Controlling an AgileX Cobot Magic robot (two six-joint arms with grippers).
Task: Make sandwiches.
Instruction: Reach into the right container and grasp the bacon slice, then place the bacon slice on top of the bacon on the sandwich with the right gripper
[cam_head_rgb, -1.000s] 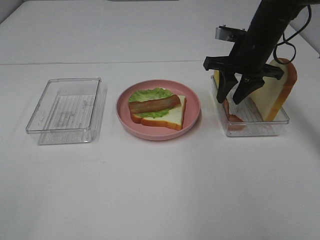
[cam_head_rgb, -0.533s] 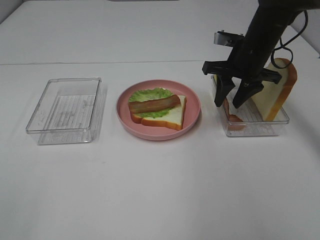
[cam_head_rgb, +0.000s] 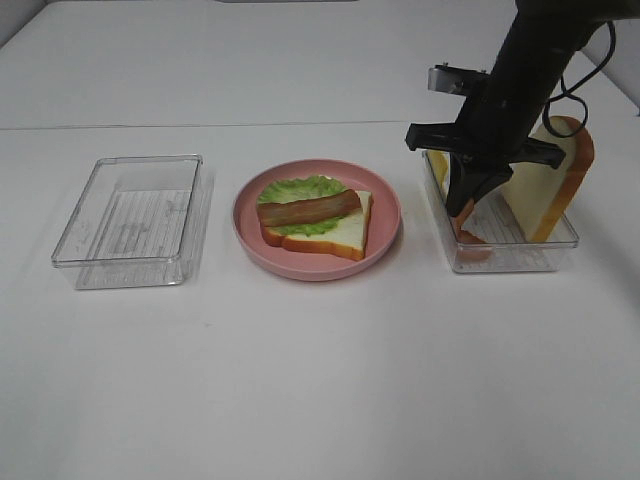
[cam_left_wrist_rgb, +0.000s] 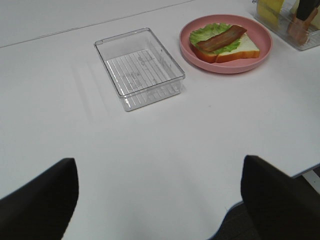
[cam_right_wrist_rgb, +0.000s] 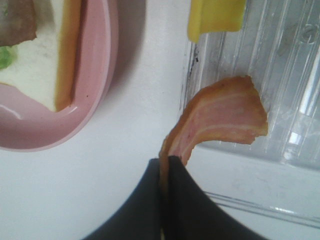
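On the pink plate (cam_head_rgb: 385, 225) lies a bread slice (cam_head_rgb: 340, 235) with green lettuce (cam_head_rgb: 300, 188) and one bacon strip (cam_head_rgb: 308, 209) on top; the stack also shows in the left wrist view (cam_left_wrist_rgb: 225, 42). My right gripper (cam_head_rgb: 464, 205) is shut on a second bacon strip (cam_right_wrist_rgb: 220, 120), reaching down into the right clear tray (cam_head_rgb: 505, 258). A yellow cheese square (cam_right_wrist_rgb: 215, 17) and an upright bread slice (cam_head_rgb: 550, 185) stand in that tray. My left gripper (cam_left_wrist_rgb: 160, 200) is open and empty, high over the table's near left, far from the plate.
An empty clear tray (cam_head_rgb: 130, 215) sits left of the plate and shows in the left wrist view (cam_left_wrist_rgb: 140, 67). The white table's front edge (cam_left_wrist_rgb: 265, 185) shows near the left gripper.
My right gripper's fingers have closed from wide open onto the bacon strip in the right tray. Plate, stack and left tray have not moved.
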